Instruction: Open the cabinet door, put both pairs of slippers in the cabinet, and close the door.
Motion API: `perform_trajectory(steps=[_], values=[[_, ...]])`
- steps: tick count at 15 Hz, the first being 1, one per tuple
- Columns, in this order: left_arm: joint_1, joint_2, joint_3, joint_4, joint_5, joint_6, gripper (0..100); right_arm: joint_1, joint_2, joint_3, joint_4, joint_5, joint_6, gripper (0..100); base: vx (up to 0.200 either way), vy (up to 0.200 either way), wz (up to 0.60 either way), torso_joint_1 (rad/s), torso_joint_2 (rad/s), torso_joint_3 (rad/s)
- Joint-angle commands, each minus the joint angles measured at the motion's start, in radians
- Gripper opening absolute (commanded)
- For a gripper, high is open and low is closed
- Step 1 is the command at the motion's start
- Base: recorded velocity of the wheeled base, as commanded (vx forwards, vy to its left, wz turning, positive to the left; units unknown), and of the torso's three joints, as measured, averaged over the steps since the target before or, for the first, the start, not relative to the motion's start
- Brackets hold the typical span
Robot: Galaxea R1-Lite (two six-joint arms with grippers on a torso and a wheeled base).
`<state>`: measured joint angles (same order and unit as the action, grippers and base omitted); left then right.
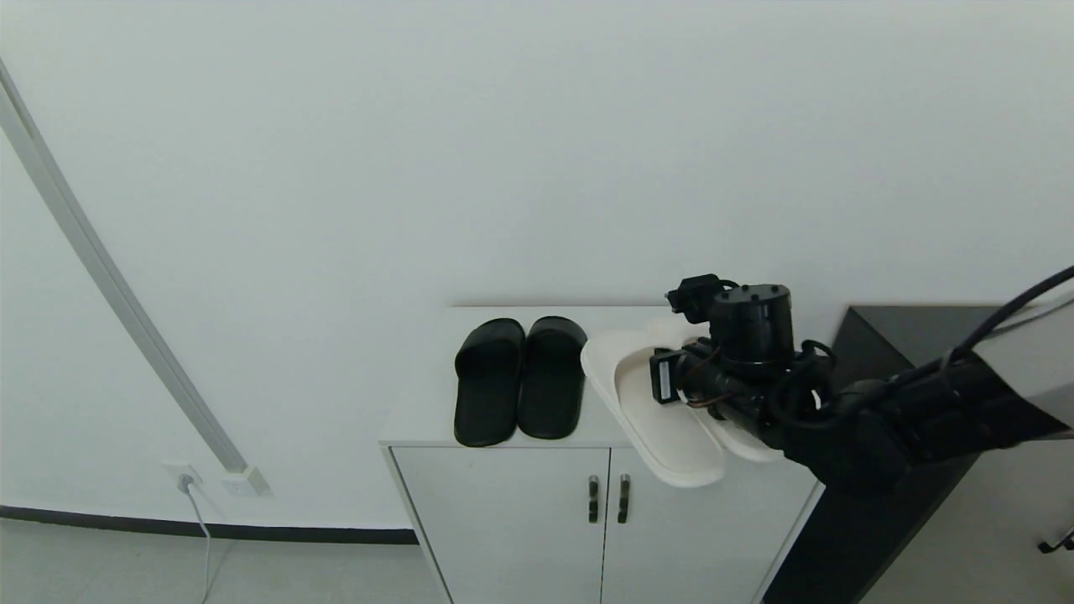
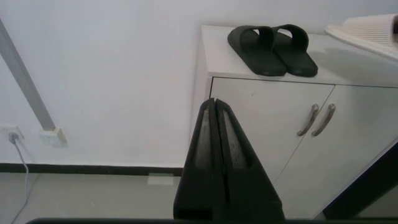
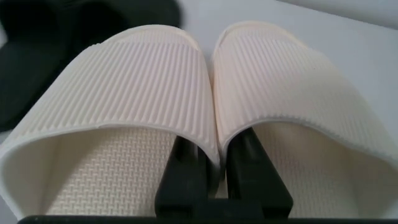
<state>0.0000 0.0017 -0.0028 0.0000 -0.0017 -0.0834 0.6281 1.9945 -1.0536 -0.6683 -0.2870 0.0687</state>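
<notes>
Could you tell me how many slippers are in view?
4. The left black slipper and right black slipper lie side by side on the cabinet top. The left white slipper and right white slipper, right of them, overhang its front edge, held by the right gripper.

Even soft light, faint shadows, curved edges

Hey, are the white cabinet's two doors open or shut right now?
Shut. Both white cabinet doors sit flush with the front, their two metal handles side by side, no interior showing.
</notes>
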Motion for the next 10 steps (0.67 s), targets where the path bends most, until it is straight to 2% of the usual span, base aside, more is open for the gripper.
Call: perform_trajectory(steps=[1,4,6,10], values=[[0.0,0.0,0.0,0.0,0.0,0.001,0,0.048,-0.187,0.182,-0.065,0.121,-0.041,0,0.0,0.0,0.0,0.0,0.0,0.0],[0.0,0.0,0.001,0.0,0.0,0.001,0,0.062,-0.286,0.31,-0.076,0.295,-0.044,0,0.0,0.0,0.0,0.0,0.0,0.0],[0.0,0.0,0.001,0.0,0.0,0.001,0,0.068,-0.347,0.385,-0.073,0.367,-0.046,0,0.0,0.0,0.0,0.0,0.0,0.0],[0.0,0.0,0.0,0.0,0.0,0.001,0,0.079,-0.355,0.42,-0.076,0.381,-0.053,0,0.0,0.0,0.0,0.0,0.0,0.0]])
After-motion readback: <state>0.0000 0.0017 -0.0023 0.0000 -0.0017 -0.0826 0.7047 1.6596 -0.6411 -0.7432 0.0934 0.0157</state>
